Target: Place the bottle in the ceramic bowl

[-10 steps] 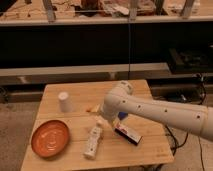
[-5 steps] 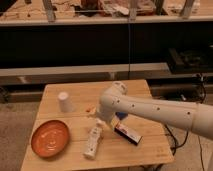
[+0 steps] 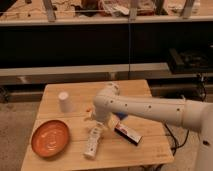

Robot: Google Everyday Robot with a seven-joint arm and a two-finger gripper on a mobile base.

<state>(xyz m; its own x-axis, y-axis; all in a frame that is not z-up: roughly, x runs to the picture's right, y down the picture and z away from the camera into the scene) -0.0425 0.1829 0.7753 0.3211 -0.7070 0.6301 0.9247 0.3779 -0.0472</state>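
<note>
The slim white bottle [image 3: 92,142] lies on its side on the wooden table [image 3: 150,147], near the front edge. The orange-brown ceramic bowl [image 3: 50,138] sits to its left at the table's front left, with nothing in it. My gripper [image 3: 97,122] hangs from the white arm [image 3: 150,109], which reaches in from the right. The gripper points down just above the upper end of the bottle.
A short white cup [image 3: 64,101] stands at the back left of the table. A dark rectangular box with a white and red label [image 3: 128,133] lies just right of the bottle, under the arm. Dark shelving runs behind the table.
The arm has swung left, and the gripper has come over the upper end of the bottle. The bottle, bowl, cup and box have not moved.
</note>
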